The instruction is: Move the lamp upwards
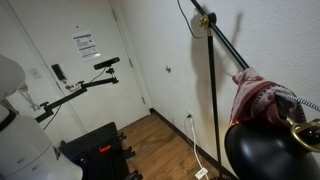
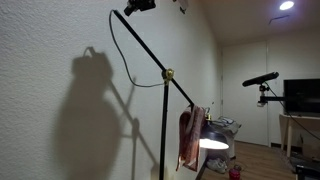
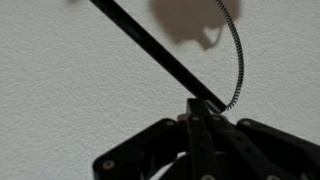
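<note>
Up against the white textured wall (image 3: 60,90), wrist view first: black end effector (image 3: 200,112) fully shut on nothing, near the thin black hinged rod (image 3: 150,45) of the tall black floor lamp (image 2: 163,125), with a braided cord (image 3: 236,50) hanging just right of the gripper. Nothing in the jaws, no gap showing.

Going left to right across an exterior view: big lamp shadow (image 2: 100,110) on the wall, then that same rod slanting down from the top edge through the round brass joint (image 2: 168,73) at the head of the upright pole. Next, a red-and-white cloth (image 2: 189,138) draped over the rod's low end, then the lit dome shade (image 2: 212,144) hanging right beside the cloth. Further right and well apart, a black camera on a thin tripod arm (image 2: 262,78). Not part of the job, so best left alone.

Step-wise, looks like no grasp on the rod, raise not yet done, with the shade sitting low, well under the joint. Gripper seems to be near the high back end of the rod, so probably a matter of swinging that end down around the brass joint to tip the shade end upward. Slow and steady, jaws kept shut, eyes on the cord and the cloth for snags. No telling the hinge stiffness from here.
</note>
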Action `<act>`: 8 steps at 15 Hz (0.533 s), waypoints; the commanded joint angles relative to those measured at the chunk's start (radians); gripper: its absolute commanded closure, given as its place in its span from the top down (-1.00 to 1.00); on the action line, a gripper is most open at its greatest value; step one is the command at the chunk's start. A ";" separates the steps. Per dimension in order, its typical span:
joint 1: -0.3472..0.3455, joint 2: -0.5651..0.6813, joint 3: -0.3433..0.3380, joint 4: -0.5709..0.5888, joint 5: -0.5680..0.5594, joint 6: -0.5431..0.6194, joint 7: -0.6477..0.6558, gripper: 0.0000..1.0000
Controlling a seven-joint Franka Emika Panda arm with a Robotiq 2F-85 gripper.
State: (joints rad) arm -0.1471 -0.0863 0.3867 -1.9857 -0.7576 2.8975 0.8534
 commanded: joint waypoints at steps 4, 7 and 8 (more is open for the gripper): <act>-0.043 -0.004 0.003 0.085 -0.158 -0.033 0.087 -1.00; -0.039 0.041 0.001 0.110 -0.115 -0.056 0.043 -1.00; -0.037 0.062 0.003 0.121 -0.111 -0.069 0.037 -1.00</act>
State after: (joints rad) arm -0.1874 -0.0846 0.3833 -1.9188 -0.8775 2.8740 0.9085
